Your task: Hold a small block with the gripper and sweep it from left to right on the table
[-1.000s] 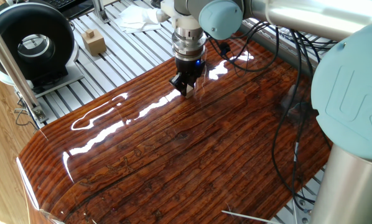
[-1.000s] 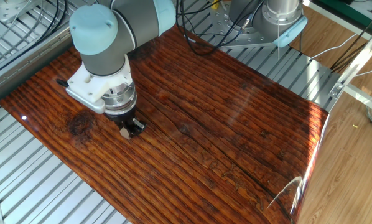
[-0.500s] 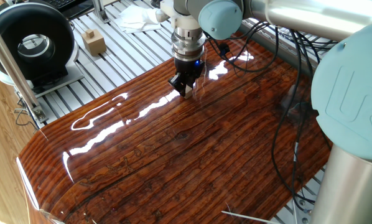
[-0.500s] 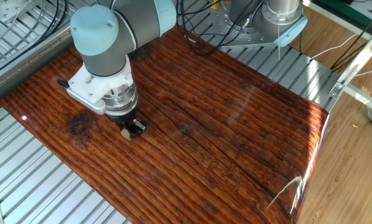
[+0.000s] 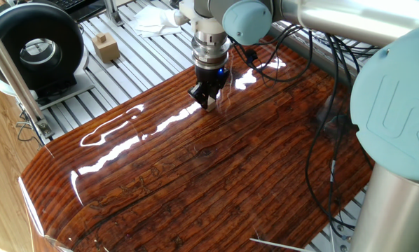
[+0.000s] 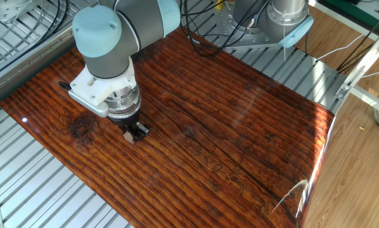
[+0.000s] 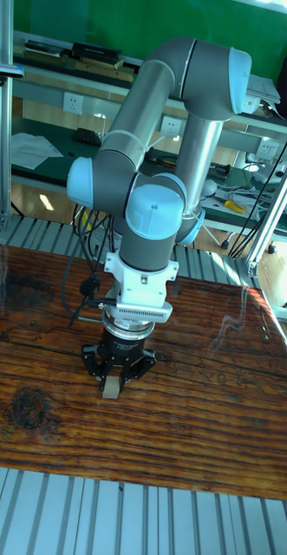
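Gripper (image 7: 114,378) pointing straight down near one end of the table (image 6: 227,126), black fingers closed onto the small block (image 7: 111,388). Block pinched between the fingertips, lower edge at or just above the glossy board; contact with the surface not resolvable from any view. In the other fixed view, block (image 6: 128,137) showing as a pale speck under the claw (image 6: 134,131); in one fixed view, barely visible below the gripper (image 5: 205,96), blue wrist light on.

Handling judgement: plain wooden cube, so light, stiff, not fragile. Smooth faces and tiny size make it prone to twist or pop out if dragged hard against the board. Glossy tabletop probably low in friction, which favours a sweep. Best hold likely on two opposite flat faces, centred, leaving the bottom face free to ride along the surface.

Larger tan wooden block (image 5: 106,47) lying on the aluminium frame (image 5: 125,63), well apart.
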`<action>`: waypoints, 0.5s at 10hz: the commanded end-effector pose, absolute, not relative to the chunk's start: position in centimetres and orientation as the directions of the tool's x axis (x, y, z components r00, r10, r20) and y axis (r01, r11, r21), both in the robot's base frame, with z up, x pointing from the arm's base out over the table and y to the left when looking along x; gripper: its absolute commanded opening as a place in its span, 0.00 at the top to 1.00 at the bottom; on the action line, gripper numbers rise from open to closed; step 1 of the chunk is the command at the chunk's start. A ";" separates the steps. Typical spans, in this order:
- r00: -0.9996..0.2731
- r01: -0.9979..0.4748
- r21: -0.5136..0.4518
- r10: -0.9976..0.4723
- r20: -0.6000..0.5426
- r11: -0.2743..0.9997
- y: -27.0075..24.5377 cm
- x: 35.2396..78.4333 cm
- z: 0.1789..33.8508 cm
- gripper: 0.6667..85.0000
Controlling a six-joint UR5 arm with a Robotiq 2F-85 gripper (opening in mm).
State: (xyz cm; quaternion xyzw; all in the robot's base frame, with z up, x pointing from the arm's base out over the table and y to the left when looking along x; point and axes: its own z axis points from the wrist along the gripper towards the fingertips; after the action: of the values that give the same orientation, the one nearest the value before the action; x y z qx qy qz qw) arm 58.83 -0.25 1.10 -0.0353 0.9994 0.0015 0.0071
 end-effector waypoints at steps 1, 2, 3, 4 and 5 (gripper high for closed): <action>-0.998 -0.058 0.015 -0.057 -0.018 0.998 0.1 59.0 1.2 1.00; -0.998 -0.056 0.015 -0.056 -0.018 0.998 0.2 59.0 1.2 1.00; -0.998 -0.056 0.015 -0.056 -0.018 0.998 0.2 59.0 1.2 1.00; -0.998 -0.053 0.015 -0.053 -0.020 0.998 0.3 59.1 1.2 1.00; -0.999 -0.050 0.015 -0.050 -0.020 0.999 0.5 59.1 1.1 1.00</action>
State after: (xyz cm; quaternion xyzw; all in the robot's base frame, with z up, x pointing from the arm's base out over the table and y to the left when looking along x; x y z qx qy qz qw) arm 58.94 0.11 1.07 -0.0314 0.9995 0.0025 0.0081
